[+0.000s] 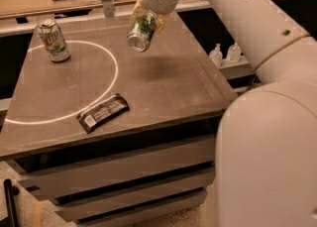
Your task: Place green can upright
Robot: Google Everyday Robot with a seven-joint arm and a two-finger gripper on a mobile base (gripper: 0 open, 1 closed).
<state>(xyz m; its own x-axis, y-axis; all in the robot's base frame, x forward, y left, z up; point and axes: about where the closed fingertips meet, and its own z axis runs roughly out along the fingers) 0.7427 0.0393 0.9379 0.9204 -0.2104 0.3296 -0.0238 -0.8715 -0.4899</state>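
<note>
- The gripper (144, 17) is hanging over the far part of the table (163, 87), a little right of the middle of the far edge, at the end of the white arm (257, 28) reaching in from the right.
- Its claw is clamping the green can (139, 35), the fingers pressing on the upper part of the body.
- The green can is hanging in the air clear of the tabletop, tilting with its silver end pointing down and toward the front-left; a soft shadow (158, 67) is lying on the surface below it.
- A white-and-green can (53, 40) is standing upright near the far-left corner, well apart from the gripper.
- A white circle (117, 67) is marking the left half of the tabletop, with the white-and-green can standing just inside its far arc; the green can is hanging just outside its right side.
- A dark wrapped bar (103, 112) is lying flat near the front edge, resting just outside the circle's line.
- The arm's large lower body is covering the front-right corner of the table.
- Two small bottles (225, 52) are sitting on a ledge beyond the right edge.
- Drawer fronts (124, 166) are showing below the front edge.
</note>
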